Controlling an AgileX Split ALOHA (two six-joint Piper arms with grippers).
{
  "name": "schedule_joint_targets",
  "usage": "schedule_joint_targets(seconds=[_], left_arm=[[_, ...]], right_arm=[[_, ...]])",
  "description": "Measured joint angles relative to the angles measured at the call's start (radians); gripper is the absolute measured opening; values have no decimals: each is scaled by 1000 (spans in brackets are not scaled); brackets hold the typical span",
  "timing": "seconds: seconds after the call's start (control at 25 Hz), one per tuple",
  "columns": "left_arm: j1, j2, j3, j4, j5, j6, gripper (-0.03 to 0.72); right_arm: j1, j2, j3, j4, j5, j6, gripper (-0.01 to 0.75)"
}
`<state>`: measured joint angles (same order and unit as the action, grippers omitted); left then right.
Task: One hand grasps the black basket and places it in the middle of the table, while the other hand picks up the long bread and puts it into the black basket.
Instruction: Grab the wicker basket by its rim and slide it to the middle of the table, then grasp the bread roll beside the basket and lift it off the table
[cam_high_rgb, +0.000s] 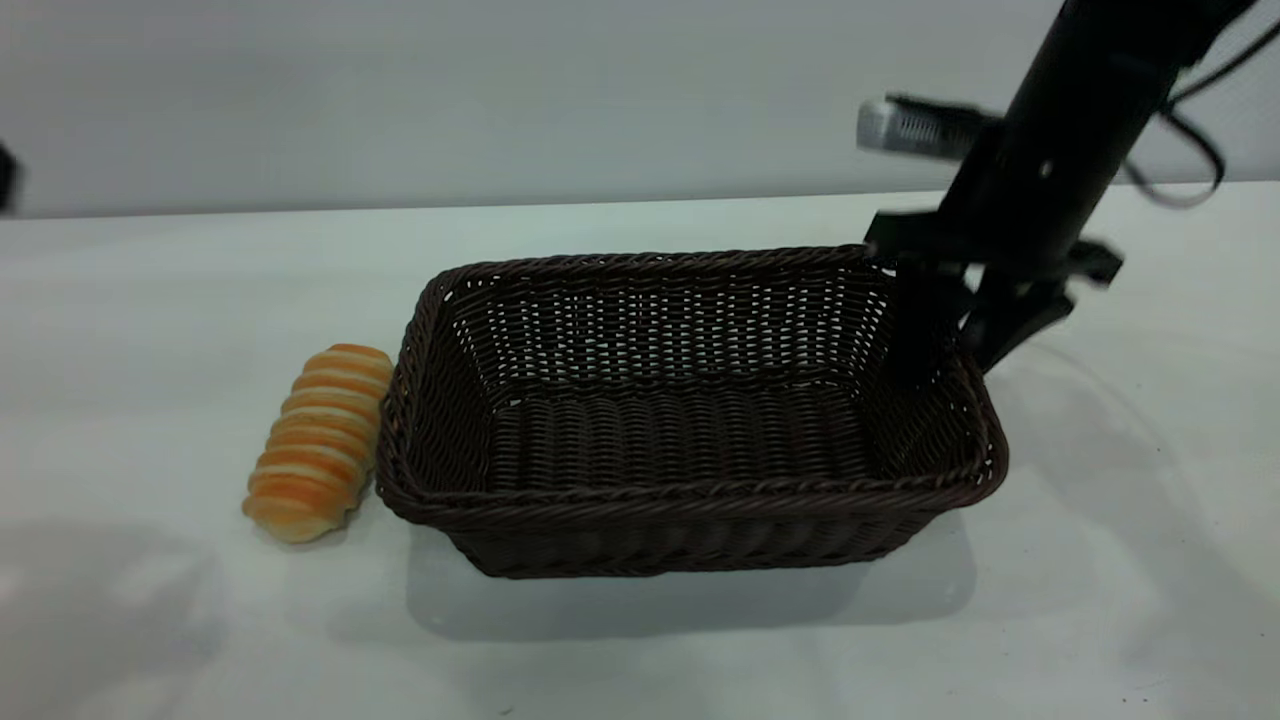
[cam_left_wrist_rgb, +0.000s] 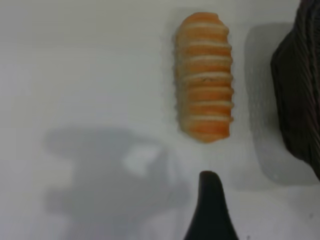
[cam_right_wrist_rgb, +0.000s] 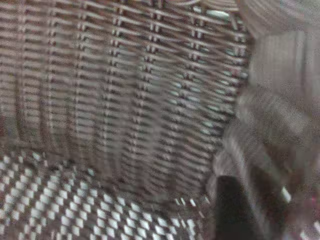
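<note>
Right gripper (cam_high_rgb: 945, 325) straddles the black basket (cam_high_rgb: 690, 420) at its right end wall, one finger inside, one outside, opening around the rim (contact blurred in wrist view). Long bread (cam_high_rgb: 318, 441) just beside basket's left end. Left gripper (cam_left_wrist_rgb: 211, 210): only one fingertip shows; jaw gap cannot be told.

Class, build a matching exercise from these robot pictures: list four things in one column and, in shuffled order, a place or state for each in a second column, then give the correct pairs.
Column 1
1. black basket
2. long bread
3. right gripper
4. left gripper

Column 2
A. lies on the table, just outside the basket's left end
B. hangs above the table near the bread, touching nothing
C. stands mid-table, nothing inside
D. straddles the rim at the basket's right end

Pairs: 1-C, 2-A, 3-D, 4-B
</note>
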<state>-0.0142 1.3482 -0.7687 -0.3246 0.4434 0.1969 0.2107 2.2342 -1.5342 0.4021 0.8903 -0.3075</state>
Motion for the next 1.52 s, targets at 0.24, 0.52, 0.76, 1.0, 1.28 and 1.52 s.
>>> schedule_joint_targets(seconds=[0.24, 0.52, 0.76, 1.0, 1.28, 1.52], left_arm=[[-84, 249, -6, -47, -167, 82, 581], [-120, 509, -51, -52, -348, 93, 581], [-122, 686, -172, -54, -363, 93, 581], [-122, 818, -263, -81, -347, 93, 570], [-124, 850, -281, -92, -336, 91, 206], [-112, 801, -279, -82, -294, 123, 97]], right_arm=[[0, -225, -5, -55, 187, -36, 556], [0, -505, -5, -60, 324, -84, 556], [0, -728, 49, 31, 334, -85, 556], [0, -984, 242, 64, 344, -85, 556], [0, -1308, 520, -24, 350, -85, 556], [0, -1605, 718, -140, 350, -46, 556]])
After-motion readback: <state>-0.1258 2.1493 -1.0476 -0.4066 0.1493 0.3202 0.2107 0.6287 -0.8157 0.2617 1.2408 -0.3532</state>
